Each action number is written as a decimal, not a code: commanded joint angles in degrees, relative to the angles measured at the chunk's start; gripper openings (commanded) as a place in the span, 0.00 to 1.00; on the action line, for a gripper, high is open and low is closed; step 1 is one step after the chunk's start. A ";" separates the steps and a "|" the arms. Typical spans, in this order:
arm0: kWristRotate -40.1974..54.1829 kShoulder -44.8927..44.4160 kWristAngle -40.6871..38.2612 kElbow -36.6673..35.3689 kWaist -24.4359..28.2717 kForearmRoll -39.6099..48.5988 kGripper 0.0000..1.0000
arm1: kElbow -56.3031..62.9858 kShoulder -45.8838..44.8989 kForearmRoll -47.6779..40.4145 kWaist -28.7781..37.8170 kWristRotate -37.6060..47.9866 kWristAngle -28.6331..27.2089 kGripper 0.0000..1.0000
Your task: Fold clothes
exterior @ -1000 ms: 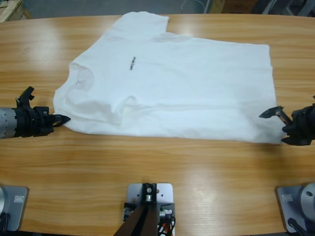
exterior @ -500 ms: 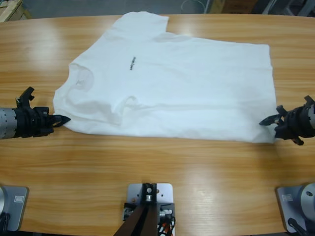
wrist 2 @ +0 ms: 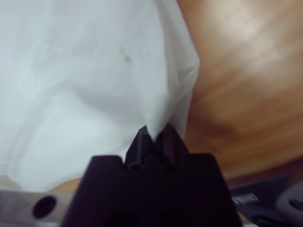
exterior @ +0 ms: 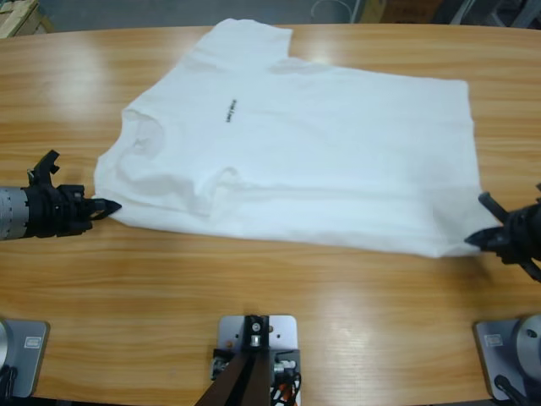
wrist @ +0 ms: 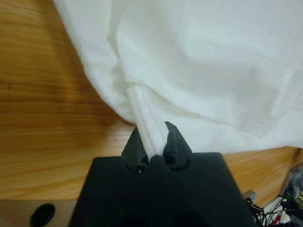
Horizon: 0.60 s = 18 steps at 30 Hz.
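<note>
I judge the fold as barely begun: the T-shirt (exterior: pixel 296 144) lies spread flat on the wooden table (exterior: pixel 270 296), neck to the left and hem to the right, chest print up, with the near sleeve already folded in. What I do have is both grips made. My left gripper (exterior: pixel 108 205) sits at the near left corner of the shirt, by the shoulder and sleeve, and my right gripper (exterior: pixel 480 239) is at the near right corner of the hem. Most of what counts as folding is left to do, starting, I reckon, with carrying this near edge over toward the far side.

From above I see the whole garment and its outline but cannot make out whether cloth is really in the jaws. The wrist cameras settle that. The left wrist view shows the left gripper (wrist: pixel 154 142) pinching a bunched rope of white fabric, the T-shirt (wrist: pixel 208 61) fanning out beyond it. The right wrist view shows the right gripper (wrist 2: pixel 154 135) pressed together on a pointed corner of the T-shirt (wrist 2: pixel 85 80), lifted slightly off the wood.
</note>
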 commanded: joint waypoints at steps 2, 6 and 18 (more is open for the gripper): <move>-1.44 -0.96 -1.39 2.68 -0.98 1.39 0.00 | -6.20 0.33 13.50 3.33 -1.60 -0.43 0.00; -5.43 -2.14 -1.41 -0.61 -2.16 7.61 0.00 | -6.83 1.69 14.50 3.68 -2.14 0.51 0.00; -15.59 -11.46 -1.23 -6.02 -7.70 22.20 0.00 | -7.45 4.20 14.59 3.75 -3.16 0.68 0.00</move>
